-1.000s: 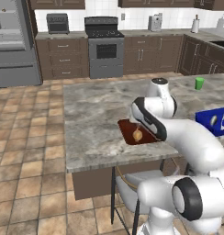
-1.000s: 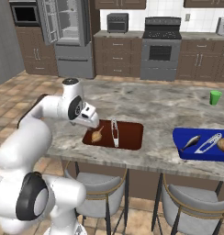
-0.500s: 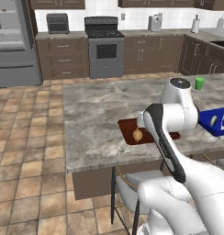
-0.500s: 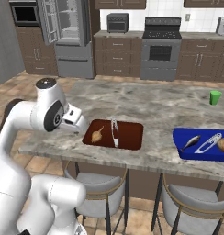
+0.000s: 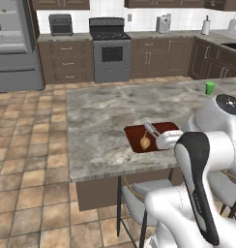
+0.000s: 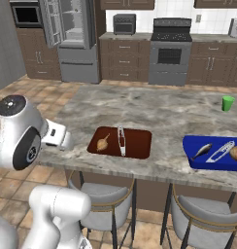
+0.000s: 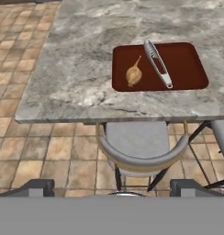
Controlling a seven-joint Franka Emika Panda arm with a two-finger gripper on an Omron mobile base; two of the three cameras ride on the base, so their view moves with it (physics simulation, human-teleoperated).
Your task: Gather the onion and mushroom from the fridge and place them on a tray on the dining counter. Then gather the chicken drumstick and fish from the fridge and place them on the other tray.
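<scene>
On the dining counter I see the other tray, dark red-brown, bearing the slim silvery utensil and, beside it, the tan teardrop chicken drumstick. My arm has swung back from the tray over the last second; I judge delivery complete. Gripper: released, empty, above a stool.
</scene>
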